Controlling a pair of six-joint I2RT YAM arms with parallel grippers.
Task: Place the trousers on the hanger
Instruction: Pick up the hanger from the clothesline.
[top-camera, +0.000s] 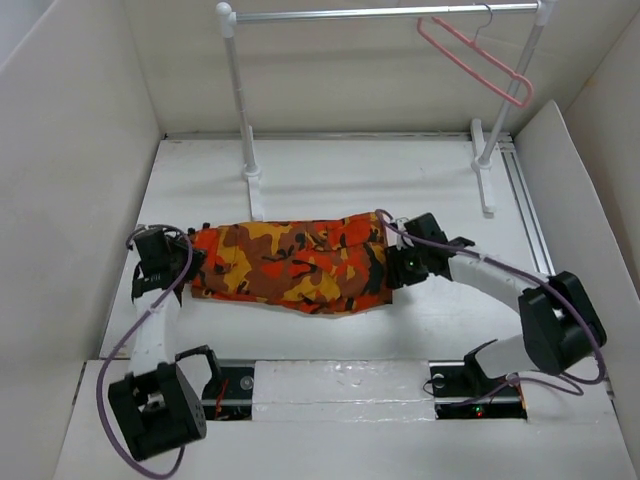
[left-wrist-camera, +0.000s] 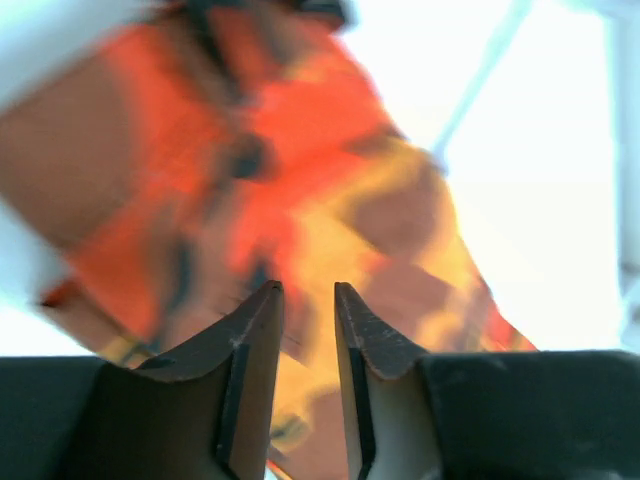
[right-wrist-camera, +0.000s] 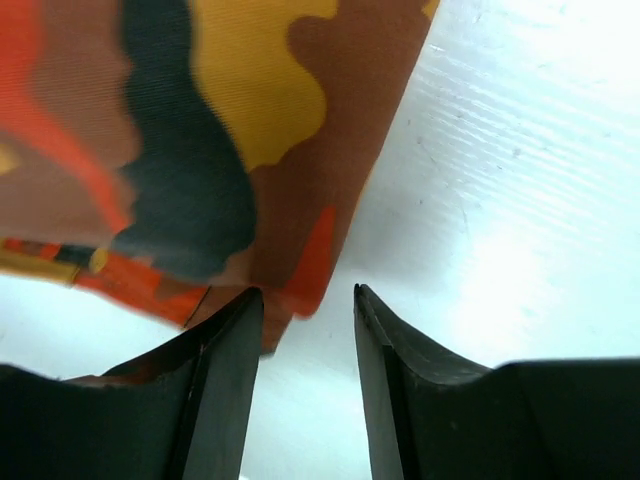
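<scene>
The trousers (top-camera: 290, 265) lie lengthwise left-right mid-worktop between the left gripper (left-wrist-camera: 308, 290) and right gripper (right-wrist-camera: 308, 292), both parted. The hanger (top-camera: 524, 92) hangs toward the far-right corner, nearer the right arm.

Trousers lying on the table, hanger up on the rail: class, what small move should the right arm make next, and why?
Probably slide the right gripper sideways onto the trousers' edge, then close. Its fingers stand open over bare table, with the cloth beside one of them, so nothing is gripped; the hanger hangs far off.
</scene>
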